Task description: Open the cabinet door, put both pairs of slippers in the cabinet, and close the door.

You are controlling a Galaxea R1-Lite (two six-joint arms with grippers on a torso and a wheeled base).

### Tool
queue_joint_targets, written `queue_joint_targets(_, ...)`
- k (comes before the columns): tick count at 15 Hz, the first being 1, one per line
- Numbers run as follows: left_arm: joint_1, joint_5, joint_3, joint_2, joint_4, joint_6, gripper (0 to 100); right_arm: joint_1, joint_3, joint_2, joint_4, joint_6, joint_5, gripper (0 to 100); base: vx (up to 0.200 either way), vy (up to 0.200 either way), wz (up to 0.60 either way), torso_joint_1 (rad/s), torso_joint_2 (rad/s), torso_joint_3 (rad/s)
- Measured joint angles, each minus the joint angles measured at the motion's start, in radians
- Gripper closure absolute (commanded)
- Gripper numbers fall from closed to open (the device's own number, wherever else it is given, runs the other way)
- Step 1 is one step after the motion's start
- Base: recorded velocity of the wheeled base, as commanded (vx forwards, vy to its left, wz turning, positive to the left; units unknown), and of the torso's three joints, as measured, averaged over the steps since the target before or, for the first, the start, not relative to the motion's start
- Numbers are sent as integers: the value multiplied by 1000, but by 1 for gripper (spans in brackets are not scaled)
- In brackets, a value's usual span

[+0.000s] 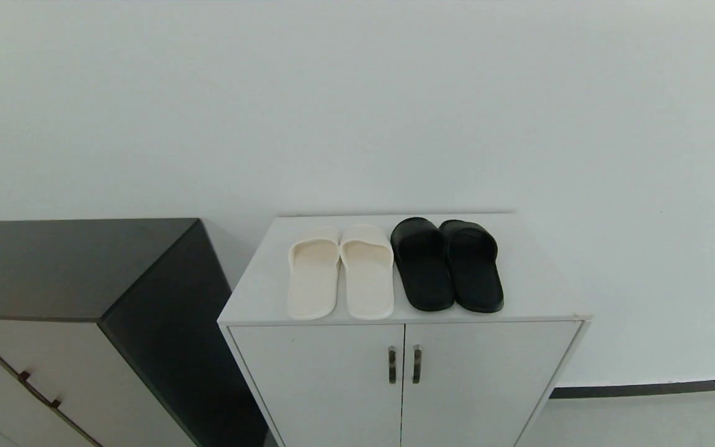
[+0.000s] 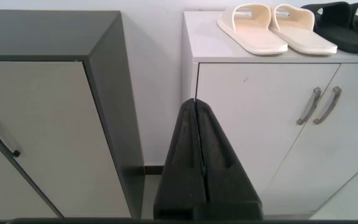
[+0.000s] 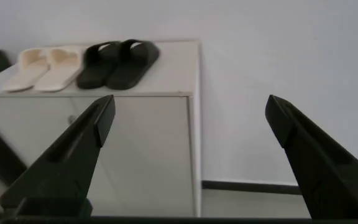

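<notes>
Both pairs are set side by side on top of the white cabinet. The cream slippers are placed toward the left, and the black slippers are just beside them on the right. Its two doors are shut, with the handles paired at the middle seam. A dark cabinet is stood near its left side. The left gripper is pointed at the gap between the cabinets, jaws pressed together. The right gripper is held with its jaws spread wide.

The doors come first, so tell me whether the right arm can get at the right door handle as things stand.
Probably yes. The right tool is open and faces the cabinet, with nothing between it and the right door handle.
</notes>
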Motion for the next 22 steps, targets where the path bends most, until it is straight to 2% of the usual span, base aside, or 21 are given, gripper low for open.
queue_joint_targets(2, 0, -1, 0, 0, 0, 1, 100, 8, -79, 162, 3, 17, 101, 0, 0, 0, 0, 0, 0, 0)
queue_joint_targets(4, 0, -2, 0, 0, 0, 3, 100, 35, -123, 374, -78, 30, 166, 0, 0, 0, 0, 0, 0, 0)
queue_joint_targets(7, 0, -6, 0, 0, 1, 3, 100, 140, -156, 673, -251, 41, 156, 0, 0, 0, 0, 0, 0, 0)
queue_joint_targets(10, 0, -8, 0, 0, 1, 3, 100, 368, -190, 908, -403, 74, -2, 0, 0, 0, 0, 0, 0, 0)
queue_joint_targets(13, 0, -8, 0, 0, 1, 3, 100, 513, -301, 1107, -457, 153, -166, 0, 0, 0, 0, 0, 0, 0)
queue_joint_targets(15, 0, -8, 0, 0, 2, 3, 100, 569, -380, 1225, -489, 205, -297, 0, 0, 0, 0, 0, 0, 0)
queue_joint_targets(18, 0, -8, 0, 0, 3, 3, 100, 636, -470, 1400, -602, 240, -429, 0, 0, 0, 0, 0, 0, 0)
queue_joint_targets(22, 0, -8, 0, 0, 2, 3, 100, 676, -588, 1583, -648, 242, -490, 0, 0, 0, 0, 0, 0, 0)
